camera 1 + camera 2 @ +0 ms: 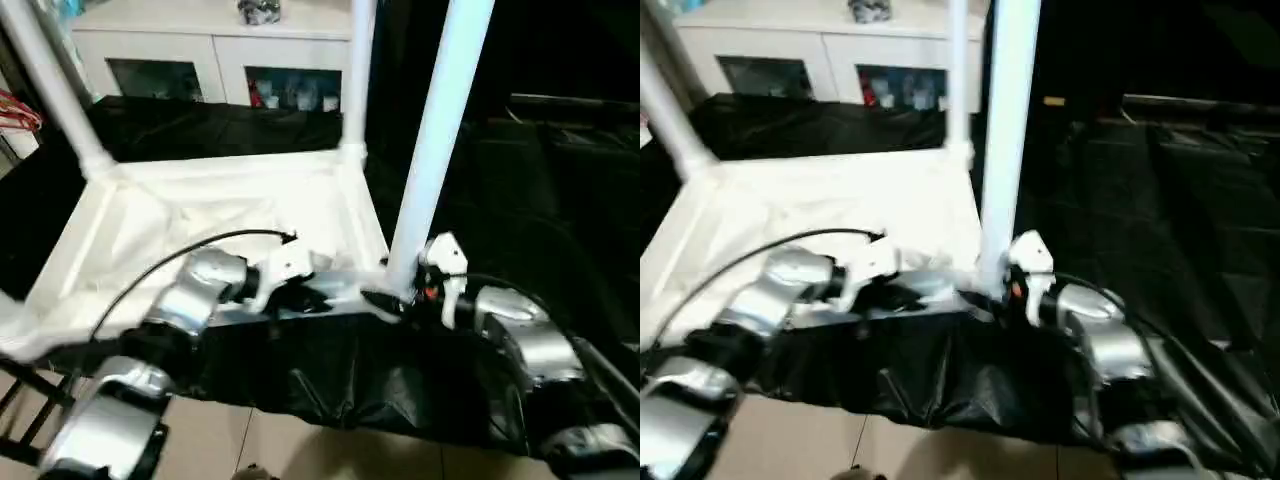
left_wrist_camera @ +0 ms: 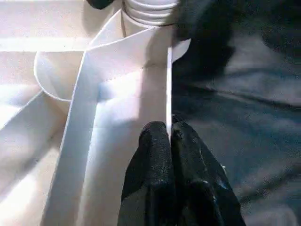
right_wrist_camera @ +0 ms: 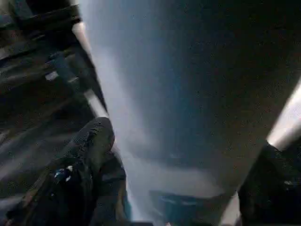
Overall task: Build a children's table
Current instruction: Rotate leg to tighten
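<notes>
White plastic table (image 1: 200,225), light and rigid: left gripper (image 2: 168,136) is pinching its thin rim; right gripper (image 1: 400,295) is straddling the smooth leg (image 1: 430,140), fingers spread.

A white cabinet (image 1: 210,45) with glass doors stands behind the black sheet (image 1: 330,385) covering the surface.

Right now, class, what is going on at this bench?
A humanoid robot is putting together a white children's table, whose top lies upside down on a black cloth. Three legs stand up from its corner sockets. The left gripper has its fingers shut on the thin near rim of the top. The right gripper has its fingers set wide on either side of the base of the near right leg. A white cabinet stands behind.
</notes>
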Motion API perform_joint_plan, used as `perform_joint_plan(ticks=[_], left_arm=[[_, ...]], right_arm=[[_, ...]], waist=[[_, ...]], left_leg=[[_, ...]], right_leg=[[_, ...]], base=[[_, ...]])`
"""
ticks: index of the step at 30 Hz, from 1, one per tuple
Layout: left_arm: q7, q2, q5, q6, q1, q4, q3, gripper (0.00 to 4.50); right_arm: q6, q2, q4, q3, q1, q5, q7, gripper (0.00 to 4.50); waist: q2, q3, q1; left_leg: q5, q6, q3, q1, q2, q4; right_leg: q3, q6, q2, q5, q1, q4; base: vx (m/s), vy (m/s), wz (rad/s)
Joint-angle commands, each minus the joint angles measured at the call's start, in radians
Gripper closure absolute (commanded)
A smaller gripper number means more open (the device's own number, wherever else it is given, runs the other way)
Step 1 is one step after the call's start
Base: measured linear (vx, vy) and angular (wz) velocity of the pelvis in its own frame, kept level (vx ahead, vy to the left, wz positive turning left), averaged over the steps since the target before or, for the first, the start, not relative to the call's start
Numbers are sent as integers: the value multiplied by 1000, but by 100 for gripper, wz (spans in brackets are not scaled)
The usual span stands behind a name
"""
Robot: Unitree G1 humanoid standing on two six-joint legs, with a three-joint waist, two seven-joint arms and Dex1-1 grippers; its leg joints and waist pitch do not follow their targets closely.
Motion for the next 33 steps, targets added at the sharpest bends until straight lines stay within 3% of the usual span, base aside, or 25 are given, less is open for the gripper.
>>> perform_joint_plan(ticks=[1, 8, 9, 19, 27, 29, 33], left_arm=[[-9, -15, -24, -10, -6, -37, -18, 450], [-35, 11, -22, -20, -12, -29, -10, 450], [-38, 13, -22, -21, -13, -27, -12, 450], [-49, 2, -28, -12, -5, -40, -20, 450], [-26, -4, -26, -1, -8, -28, -18, 450], [-11, -11, -24, 5, -11, -23, -17, 450], [76, -52, 1, 26, -35, 9, -17, 450]], right_arm=[[21, 17, -81, 108, 6, 28, 134, 79], [35, -24, -105, 132, 17, 14, 201, 79], [41, -28, -110, 134, 19, 15, 203, 101], [68, -37, -156, 153, 54, 8, 195, 170], [71, 0, -142, 130, 67, 17, 137, 181], [69, 17, -133, 118, 66, 17, 108, 182], [54, 79, -70, 86, 51, -12, -29, 183]], waist=[[-18, -63, 4], [-18, -61, 9], [-18, -62, 9], [-10, -65, 18], [-8, -67, 20], [-8, -65, 19], [-11, -56, 10]], left_leg=[[-185, 84, -3, 4, 35, -60], [-177, 77, -2, 3, 33, -59], [-173, 75, -3, 3, 32, -59], [-169, 72, -3, 6, 32, -55], [-164, 69, -4, 5, 31, -54], [-176, 64, -4, 4, 31, -56], [-260, 23, -8, 11, 29, -67]], right_leg=[[51, -210, -65, -175, 55, -59], [51, -207, -66, -195, 55, -61], [50, -205, -65, -192, 56, -61], [50, -211, -63, -158, 56, -58], [49, -212, -62, -148, 57, -56], [48, -208, -63, -170, 57, -59], [48, -161, -70, -346, 56, -80]], base=[[0, 0, 0], [0, 0, 0], [0, 0, 0], [0, 0, 0], [0, 0, 0], [0, 0, 0], [0, 0, 0]])
